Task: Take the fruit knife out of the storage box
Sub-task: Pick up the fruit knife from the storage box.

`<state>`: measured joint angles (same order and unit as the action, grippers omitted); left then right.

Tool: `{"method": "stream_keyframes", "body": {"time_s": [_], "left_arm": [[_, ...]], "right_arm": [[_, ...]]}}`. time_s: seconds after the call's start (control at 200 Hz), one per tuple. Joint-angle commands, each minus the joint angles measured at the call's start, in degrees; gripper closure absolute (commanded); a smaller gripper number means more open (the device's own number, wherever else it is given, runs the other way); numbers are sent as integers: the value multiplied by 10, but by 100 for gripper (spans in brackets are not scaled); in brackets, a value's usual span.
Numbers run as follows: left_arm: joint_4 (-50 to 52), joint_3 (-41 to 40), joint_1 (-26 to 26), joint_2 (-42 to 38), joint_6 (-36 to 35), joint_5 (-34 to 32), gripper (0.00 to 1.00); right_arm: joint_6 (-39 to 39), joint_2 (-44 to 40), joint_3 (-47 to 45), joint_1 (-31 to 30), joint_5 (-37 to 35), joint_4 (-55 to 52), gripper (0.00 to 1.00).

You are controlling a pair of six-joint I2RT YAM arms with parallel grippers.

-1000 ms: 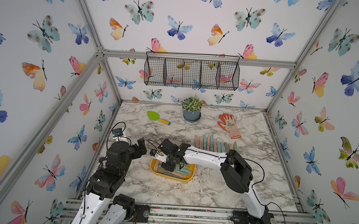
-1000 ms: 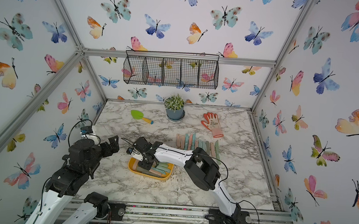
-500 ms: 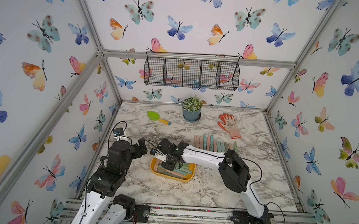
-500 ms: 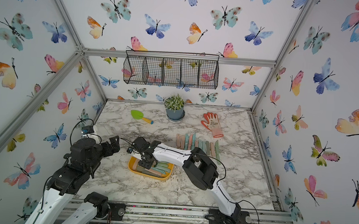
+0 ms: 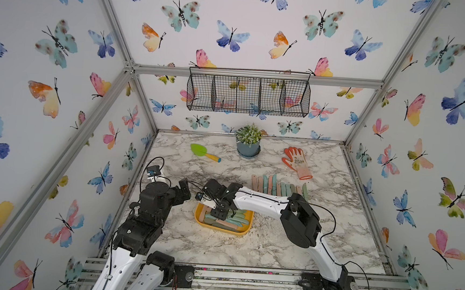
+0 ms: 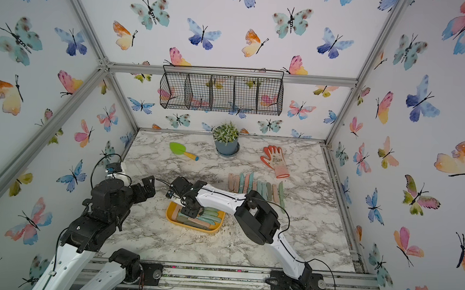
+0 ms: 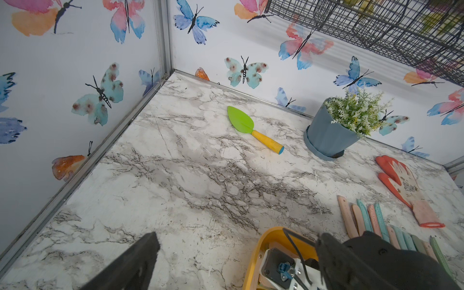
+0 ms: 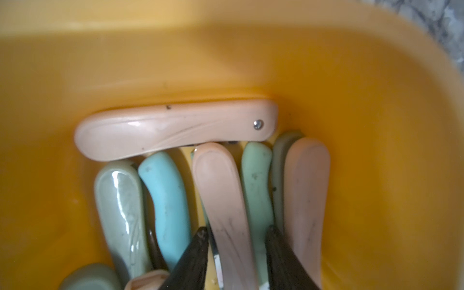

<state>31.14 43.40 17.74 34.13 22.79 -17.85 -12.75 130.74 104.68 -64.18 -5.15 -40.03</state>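
Storage box: the shallow yellow-orange plastic tub sits on the marble table, toward 7 o'clock from its middle in both top views.
Fruit knife: the target is a pale pink folded plastic-handled knife lying inside the tub. It is packed side by side with a sky-blue handle and a mint-green handle. Another pink folded knife lies across their ends.
Right gripper: the right gripper is down in the tub with its jaws partly spread astride the pink handle. A sliver of mint-green shows beside one finger, so I judge there is no firm pinch yet.
Left gripper: the left gripper is spread wide and holds nothing, at 10 o'clock from the tub.
Risk, double pick: a finger resting on the mint-green handle could pinch two knives together or wedge between them.
Risk, slip: the handles are glossy and curved, so a shallow or off-centre hold may let the knife twist out as it is lifted.
Risk, tub shift: nothing steadies the tub, so a jammed finger could drag or tip it.
Risk, set-down: the row of pastel knives at 1 o'clock from the tub is tightly spaced and could easily be knocked.
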Motion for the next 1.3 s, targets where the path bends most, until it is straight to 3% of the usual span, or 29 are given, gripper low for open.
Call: {"method": "stream_keyframes", "body": {"time_s": [0.0,0.461,1.292], "left_arm": [[4,-1,0,-3,-2,10,2],[3,-1,0,-2,-2,10,2],[2,1,0,10,-6,25,1]], "right_arm": [[8,21,3,3,2,-51,62],[11,0,5,4,3,-40,76],[63,-117,-44,7,-29,-12,76]]}}
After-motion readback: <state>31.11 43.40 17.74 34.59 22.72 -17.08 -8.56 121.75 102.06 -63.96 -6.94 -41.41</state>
